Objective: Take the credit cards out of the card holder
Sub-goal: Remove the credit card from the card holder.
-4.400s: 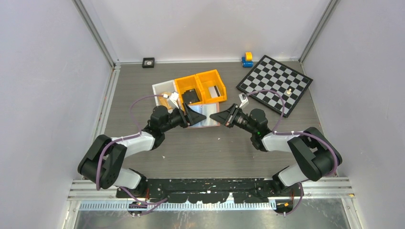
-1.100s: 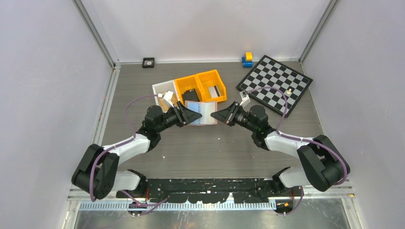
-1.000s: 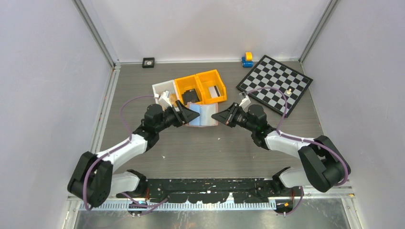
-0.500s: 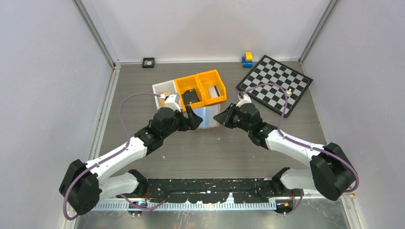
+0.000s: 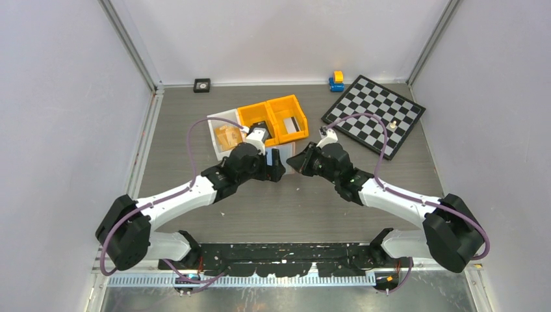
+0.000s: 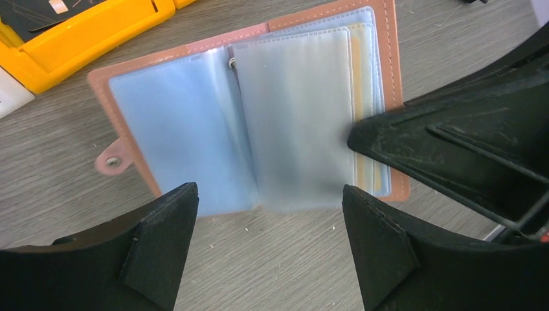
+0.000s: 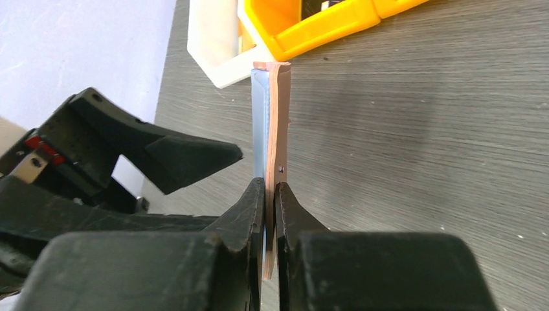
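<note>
The card holder (image 6: 259, 123) is open, tan-pink with pale blue clear pockets and a snap tab at its left. Yellowish card edges (image 6: 360, 97) show in its right pockets; the credit cards are otherwise hidden. My right gripper (image 7: 270, 194) is shut on the holder's edge (image 7: 280, 110), seen edge-on there; its finger shows in the left wrist view (image 6: 453, 149). My left gripper (image 6: 268, 256) is open and empty just before the holder's near edge. In the top view the left gripper (image 5: 277, 168) and right gripper (image 5: 294, 162) meet at the holder (image 5: 270, 154).
Two orange bins (image 5: 281, 107) stand just behind the holder, one with a black item (image 5: 260, 130), one with a pale flat item (image 5: 295, 123). A white tray (image 5: 217, 123) is to their left. A chessboard (image 5: 375, 114) lies back right, a blue-yellow toy (image 5: 336, 80) behind it.
My left arm has turned its gripper, which is still just before the holder, and more of the white tray shows. The right gripper has barely moved, still holding the holder.
</note>
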Controlling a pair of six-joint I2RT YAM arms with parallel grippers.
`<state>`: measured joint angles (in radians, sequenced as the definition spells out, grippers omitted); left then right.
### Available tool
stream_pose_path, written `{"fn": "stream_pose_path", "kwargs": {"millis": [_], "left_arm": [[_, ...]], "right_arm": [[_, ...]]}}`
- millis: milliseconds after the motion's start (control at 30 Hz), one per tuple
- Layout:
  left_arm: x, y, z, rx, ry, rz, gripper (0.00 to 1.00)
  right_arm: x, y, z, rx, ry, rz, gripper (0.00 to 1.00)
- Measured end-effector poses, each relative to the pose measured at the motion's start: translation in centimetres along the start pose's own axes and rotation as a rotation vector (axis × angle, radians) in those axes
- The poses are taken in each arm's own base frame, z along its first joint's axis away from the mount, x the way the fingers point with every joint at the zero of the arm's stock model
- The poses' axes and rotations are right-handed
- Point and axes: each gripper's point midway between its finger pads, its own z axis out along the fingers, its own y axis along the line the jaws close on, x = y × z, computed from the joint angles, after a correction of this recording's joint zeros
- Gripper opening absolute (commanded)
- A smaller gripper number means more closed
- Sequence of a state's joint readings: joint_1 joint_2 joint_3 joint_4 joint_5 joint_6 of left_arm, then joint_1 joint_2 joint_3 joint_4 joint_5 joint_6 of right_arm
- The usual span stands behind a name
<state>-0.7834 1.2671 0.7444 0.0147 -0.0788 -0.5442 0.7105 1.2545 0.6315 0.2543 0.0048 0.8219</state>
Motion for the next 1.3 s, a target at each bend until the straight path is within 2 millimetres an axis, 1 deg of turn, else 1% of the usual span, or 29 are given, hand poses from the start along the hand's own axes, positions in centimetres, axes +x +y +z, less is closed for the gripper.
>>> {"fn": "stream_pose_path", "kwargs": {"millis": [100, 167, 200, 300, 333, 400, 500, 567, 667, 733, 800, 833, 900, 967, 1033, 1067, 1100, 1200, 1300], "left_arm": [[0.1, 0.0, 0.5, -0.021, 0.026, 0.026, 0.84], [0.1, -0.1, 0.8, -0.028, 0.041, 0.044, 0.84], [0.1, -0.2, 1.0, -0.03, 0.046, 0.048, 0.82], [0.4, 0.3, 1.3, -0.062, 0.068, 0.058, 0.72], [0.4, 0.7, 1.4, -0.088, 0.073, 0.06, 0.67], [0.3, 1.7, 1.4, -0.146, 0.076, 0.058, 0.63], [0.1, 3.2, 1.3, -0.202, 0.074, 0.024, 0.61], [-0.4, 4.8, 1.3, -0.239, 0.069, -0.029, 0.6], [-0.8, 7.3, 1.0, -0.301, 0.052, -0.092, 0.63], [-0.5, 8.7, 0.1, -0.337, 0.03, -0.123, 0.66], [0.2, 9.3, -1.6, -0.345, 0.001, -0.146, 0.69], [0.2, 9.5, -2.5, -0.345, -0.024, -0.162, 0.69], [-0.6, 9.5, -3.9, -0.33, -0.088, -0.19, 0.71], [-1.7, 9.4, -4.8, -0.305, -0.156, -0.219, 0.81], [-2.8, 8.7, -5.0, -0.245, -0.218, -0.235, 0.89], [-3.1, 8.2, -4.9, -0.203, -0.236, -0.239, 0.95], [-3.1, 7.5, -4.6, -0.154, -0.241, -0.236, 0.97], [-2.5, 5.4, -4.0, -0.022, -0.216, -0.217, 1.0], [-2.5, 4.0, -3.7, 0.049, -0.205, -0.207, 1.0]], "right_arm": [[-0.1, 0.5, 0.0, -0.033, 0.001, 0.01, 0.0], [0.0, 0.2, 0.0, -0.033, 0.001, 0.018, 0.0], [0.1, 0.0, 0.0, -0.033, 0.003, 0.024, 0.01], [0.2, -0.3, -0.1, -0.033, 0.01, 0.034, 0.0], [0.2, -0.4, -0.1, -0.037, 0.013, 0.04, 0.01], [0.0, -0.3, -0.1, -0.051, 0.013, 0.062, 0.0], [-0.7, 0.0, -0.2, -0.094, 0.002, 0.1, 0.0], [-1.0, 0.0, -0.1, -0.117, 0.0, 0.13, 0.0], [-1.4, -0.3, 0.1, -0.129, 0.0, 0.162, 0.0], [-1.5, -0.4, 0.0, -0.128, 0.0, 0.17, 0.0], [-1.5, -0.5, 0.0, -0.124, -0.001, 0.171, 0.0], [-1.5, -0.6, 0.0, -0.12, -0.002, 0.172, 0.0], [-1.6, -0.9, -0.1, -0.108, -0.01, 0.174, 0.0], [-1.6, -1.1, -0.2, -0.098, -0.013, 0.176, 0.0], [-1.7, -1.1, -0.3, -0.098, -0.017, 0.175, 0.01], [-1.8, -1.1, -0.3, -0.098, -0.02, 0.176, 0.01], [-1.9, -1.1, -0.3, -0.099, -0.021, 0.176, 0.0], [-1.8, -1.0, -0.3, -0.106, -0.016, 0.172, 0.01], [-1.8, -0.5, -0.4, -0.132, -0.012, 0.168, 0.01]]}}
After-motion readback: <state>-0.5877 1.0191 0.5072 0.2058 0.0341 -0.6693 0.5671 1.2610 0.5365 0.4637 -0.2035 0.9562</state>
